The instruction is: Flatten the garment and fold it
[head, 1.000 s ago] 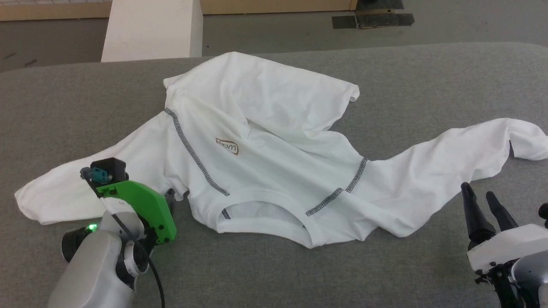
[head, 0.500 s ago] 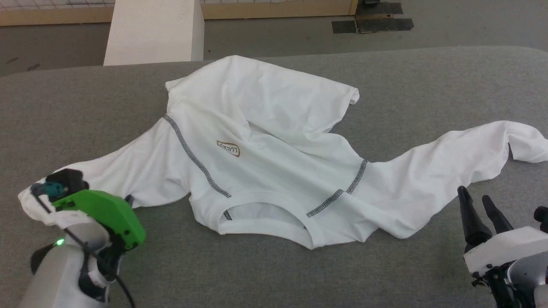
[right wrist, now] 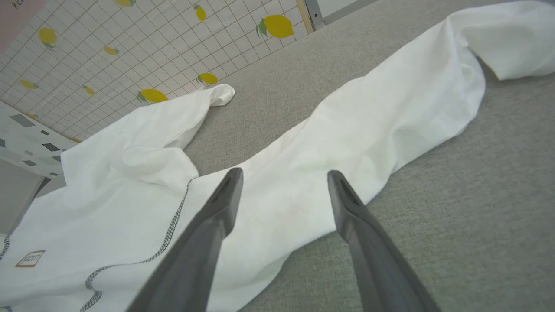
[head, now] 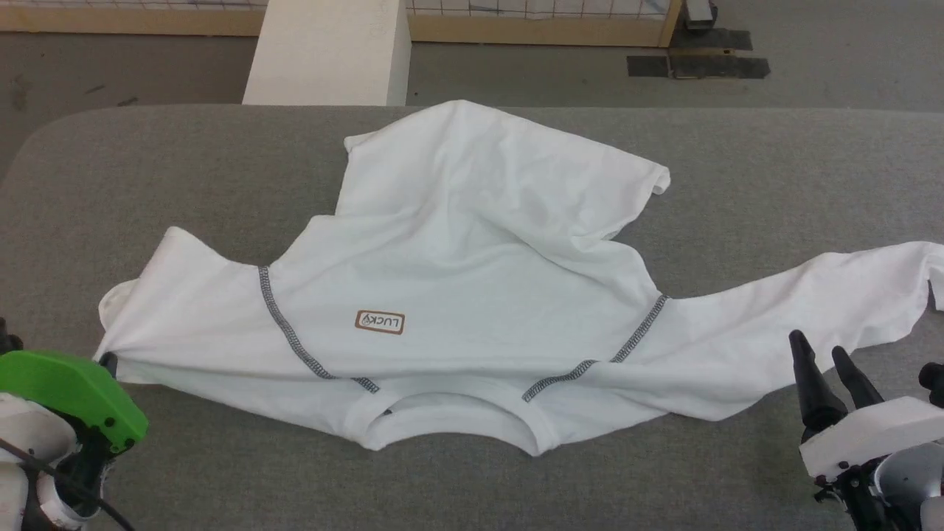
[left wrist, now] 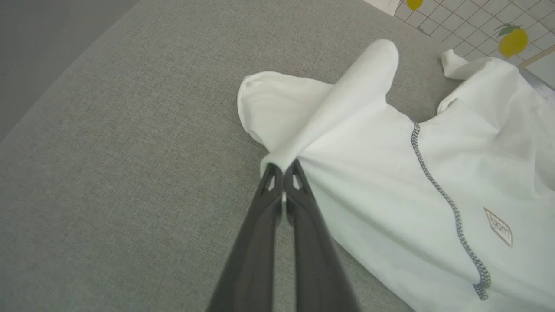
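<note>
Looks like a staged test room or lab, not a home. Across the middle of the head view, a broad grey cloth-covered worktop (head: pixel 184 184). Along the top, bare grey floor (head: pixel 516 81) with dark patches (head: pixel 697 66) at upper right, a plain white block (head: pixel 328 51), a wood-edged partition (head: pixel 531 31). At upper left of the right wrist view, white grid wall covering (right wrist: pixel 130 52) printed with lemons.

One garment (head: pixel 472 243), one grey table (head: pixel 184 169), one white box (head: pixel 332 51), two tools, left tool (left wrist: pixel 284 165), right tool (head: pixel 816 344), two zigzag seams (head: pixel 287 333) (head: pixel 641 327), one chest patch (head: pixel 380 322)
</note>
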You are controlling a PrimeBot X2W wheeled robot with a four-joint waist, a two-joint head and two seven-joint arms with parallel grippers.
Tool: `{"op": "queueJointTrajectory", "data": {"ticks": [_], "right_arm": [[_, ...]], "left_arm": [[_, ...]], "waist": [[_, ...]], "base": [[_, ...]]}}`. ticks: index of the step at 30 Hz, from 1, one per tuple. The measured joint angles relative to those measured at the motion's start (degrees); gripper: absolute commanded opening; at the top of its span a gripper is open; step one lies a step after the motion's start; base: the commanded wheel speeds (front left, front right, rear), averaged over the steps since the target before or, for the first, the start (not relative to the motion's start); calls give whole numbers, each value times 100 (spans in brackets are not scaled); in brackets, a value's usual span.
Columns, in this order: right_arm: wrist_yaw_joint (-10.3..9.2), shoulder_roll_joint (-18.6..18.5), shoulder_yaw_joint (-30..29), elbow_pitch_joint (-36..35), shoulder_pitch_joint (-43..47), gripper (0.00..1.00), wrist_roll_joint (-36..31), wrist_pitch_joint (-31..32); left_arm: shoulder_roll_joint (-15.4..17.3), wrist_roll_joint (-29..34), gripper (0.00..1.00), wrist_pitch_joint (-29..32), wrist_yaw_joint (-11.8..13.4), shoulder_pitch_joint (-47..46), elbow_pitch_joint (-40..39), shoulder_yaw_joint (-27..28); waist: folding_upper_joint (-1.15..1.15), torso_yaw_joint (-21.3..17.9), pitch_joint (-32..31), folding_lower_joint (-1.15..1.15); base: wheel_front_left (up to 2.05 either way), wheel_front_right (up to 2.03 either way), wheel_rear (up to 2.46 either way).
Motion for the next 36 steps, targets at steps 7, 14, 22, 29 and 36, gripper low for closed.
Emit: {"op": "queueJointTrajectory", "data": {"ticks": [7, 14, 22, 29, 36], "right_arm": [[0, 0, 130, 48, -36, 100, 1, 2], [0, 1, 175, 70, -18, 100, -33, 1], [0, -1, 394, -405, 460, 100, -816, 413], [0, 4, 727, -1059, 801, 100, -1361, 1971], [0, -1, 712, -955, -108, 100, -2025, 2831]], "left_arm": [[-332, 16, 100, -94, -179, -500, 1245, -412], [-337, 379, 100, -1811, -278, -560, 1138, 115], [-677, 1352, 100, -4029, -670, 299, 323, -305], [-1300, 1692, 100, -4412, -835, 585, 505, -767], [-1532, 1745, 100, -4440, -987, 574, 709, -683]], "waist": [[0, 88, -26, 0], [0, -21, -106, 0], [0, -81, -256, 0], [0, -100, -280, 0], [0, -168, -151, 0]], "base": [[0, 0, 0], [0, 0, 0], [0, 0, 0], [0, 0, 0], [0, 0, 0]]}}
